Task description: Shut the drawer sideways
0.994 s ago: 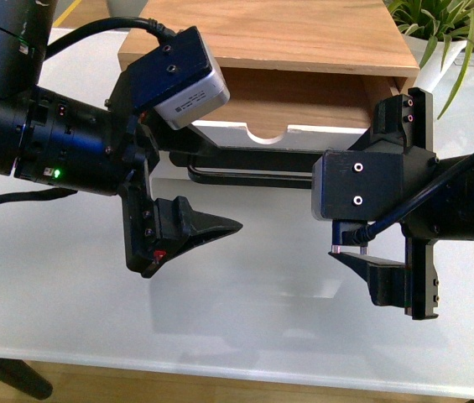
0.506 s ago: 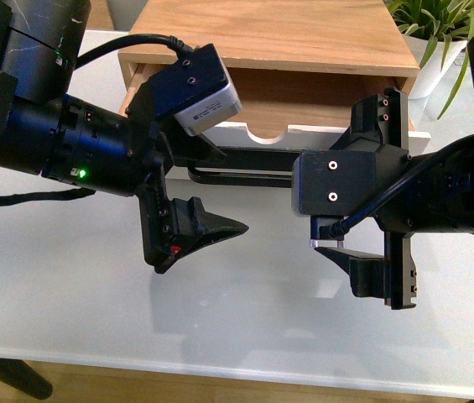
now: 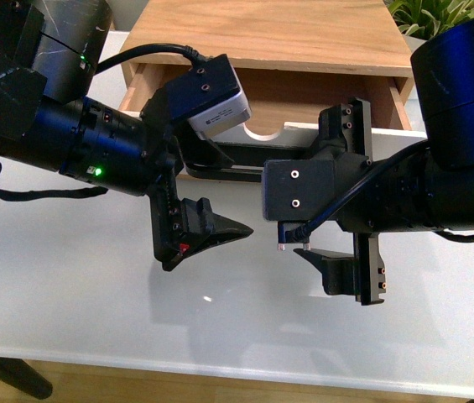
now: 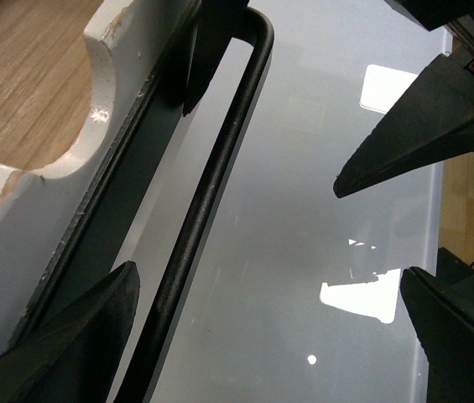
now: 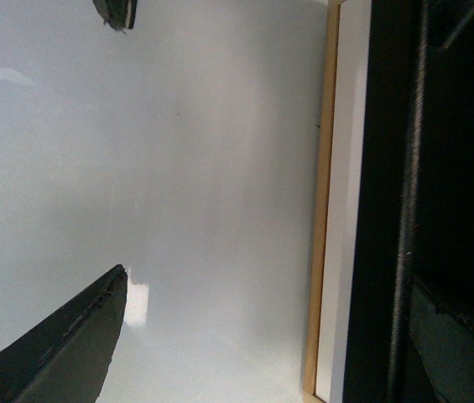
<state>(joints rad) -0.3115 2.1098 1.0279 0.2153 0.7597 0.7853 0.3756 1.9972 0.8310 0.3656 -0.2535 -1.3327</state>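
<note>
The drawer [image 3: 304, 130] stands pulled out of a wooden cabinet [image 3: 270, 34], light wood showing inside, with its white front and semicircular notch facing me. Its long black bar handle [image 3: 237, 172] is partly hidden by both arms. My left gripper [image 3: 220, 193] is open, and in the left wrist view [image 4: 266, 336] the handle [image 4: 211, 185] runs between its fingers, close to one finger beside the white front [image 4: 44, 185]. My right gripper [image 3: 308, 195] is open, and in the right wrist view [image 5: 257, 344] the front's edge [image 5: 341, 210] and the handle [image 5: 408, 210] are on the right side.
The cabinet stands at the back of a glossy white table [image 3: 94, 294], whose front edge [image 3: 220, 357] is near me. A green plant [image 3: 438, 17] stands at the back right. The right gripper's finger [image 4: 421, 126] shows in the left wrist view.
My left arm has moved right and my right arm has moved left, so the two grippers are closer together in front of the drawer. The drawer is still open.
</note>
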